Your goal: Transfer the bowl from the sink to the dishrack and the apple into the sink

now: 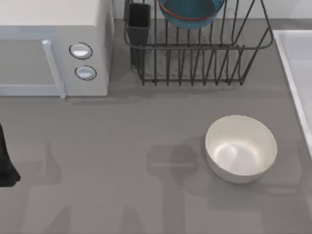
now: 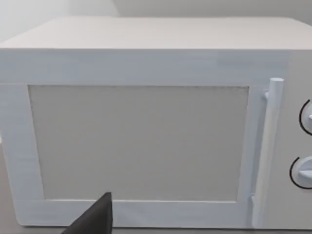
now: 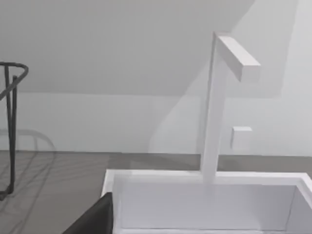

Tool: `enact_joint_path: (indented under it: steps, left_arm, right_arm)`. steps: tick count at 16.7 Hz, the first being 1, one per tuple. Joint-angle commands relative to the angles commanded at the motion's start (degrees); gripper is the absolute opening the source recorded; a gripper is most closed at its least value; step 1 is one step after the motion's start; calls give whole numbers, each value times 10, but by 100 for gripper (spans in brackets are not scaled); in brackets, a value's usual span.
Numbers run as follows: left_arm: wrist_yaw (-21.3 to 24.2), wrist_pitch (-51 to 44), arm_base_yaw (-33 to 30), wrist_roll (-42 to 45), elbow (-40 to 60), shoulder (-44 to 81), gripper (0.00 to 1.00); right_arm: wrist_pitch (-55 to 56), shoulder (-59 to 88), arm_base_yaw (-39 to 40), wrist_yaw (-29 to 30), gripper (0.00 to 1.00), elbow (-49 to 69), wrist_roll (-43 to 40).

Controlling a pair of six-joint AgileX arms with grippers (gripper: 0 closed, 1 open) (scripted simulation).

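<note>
The teal-blue bowl [image 1: 190,13] with its red-orange band rests inside the dark wire dishrack [image 1: 195,61] at the back of the table, partly cut off by the frame edge. The pale sink [image 1: 292,68] runs along the right edge. In the right wrist view, the sink's [image 3: 204,179] white wall and rim lie close ahead. The apple is out of view. My left arm [image 1: 6,163] is parked at the table's left edge, and a dark part of my left gripper [image 2: 95,219] faces the microwave door. A dark part of my right gripper [image 3: 95,218] sits near the sink's corner.
A white microwave [image 1: 53,48] fills the back left. A plain white bowl [image 1: 240,147] stands at the centre right. A black utensil cup [image 1: 139,22] sits at the rack's left corner. A white faucet [image 3: 217,107] rises behind the sink. The rack's end [image 3: 12,97] shows beside it.
</note>
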Motion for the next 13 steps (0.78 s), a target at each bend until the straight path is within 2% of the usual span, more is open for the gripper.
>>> enact_joint_path:
  steps: [7, 10, 13]
  left_arm:
    - [0, 0, 0, 0, 0, 0, 100]
    - [0, 0, 0, 0, 0, 0, 100]
    - [0, 0, 0, 0, 0, 0, 100]
  right_arm:
    - [-313, -480, 63, 78, 100, -45, 18]
    - [-446, -616, 103, 115, 100, -67, 15]
    - [-530, -699, 145, 143, 100, -121, 13]
